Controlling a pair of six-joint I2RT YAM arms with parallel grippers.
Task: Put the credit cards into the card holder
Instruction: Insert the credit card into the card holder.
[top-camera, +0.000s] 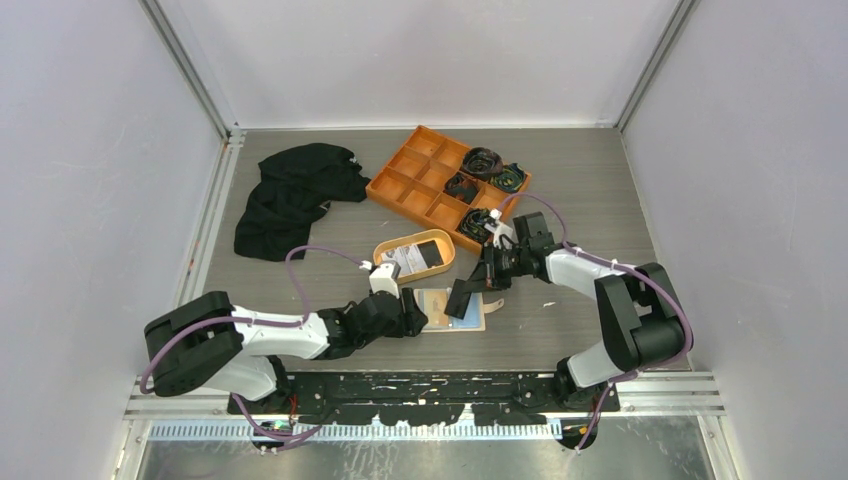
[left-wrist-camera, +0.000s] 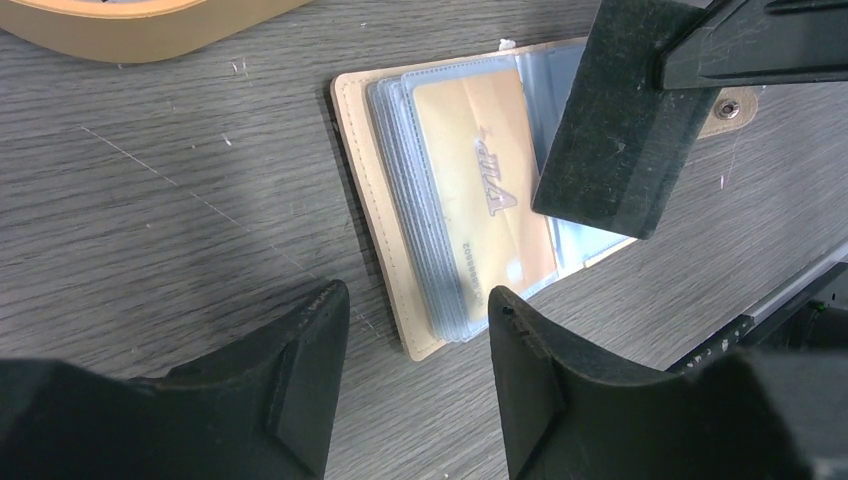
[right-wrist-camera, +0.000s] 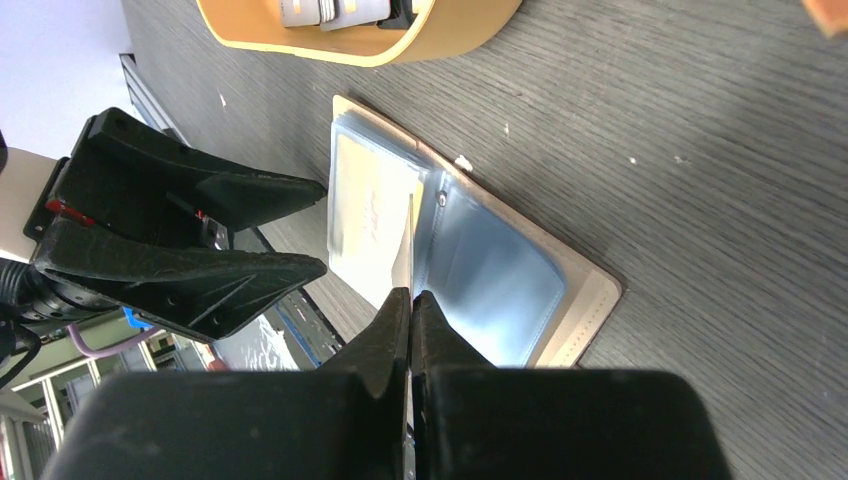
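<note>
The beige card holder (top-camera: 468, 312) lies open on the table, its clear sleeves facing up (left-wrist-camera: 400, 200). A pale gold card (left-wrist-camera: 480, 190) sits in the top sleeve of its left page. My right gripper (right-wrist-camera: 410, 297) is shut on a thin black card (right-wrist-camera: 405, 240), seen edge-on and standing over the holder's fold (right-wrist-camera: 500, 270). My left gripper (left-wrist-camera: 418, 300) is open and empty, low at the holder's near left corner, and also shows in the top view (top-camera: 412, 318). More cards (top-camera: 420, 255), white and black, lie in the oval orange dish (top-camera: 385, 250).
The oval dish is just behind the holder (left-wrist-camera: 150, 35). A large orange divided tray (top-camera: 400, 185) with black coiled items stands at the back. A black cloth (top-camera: 295, 195) lies at the back left. The two grippers are close together over the holder.
</note>
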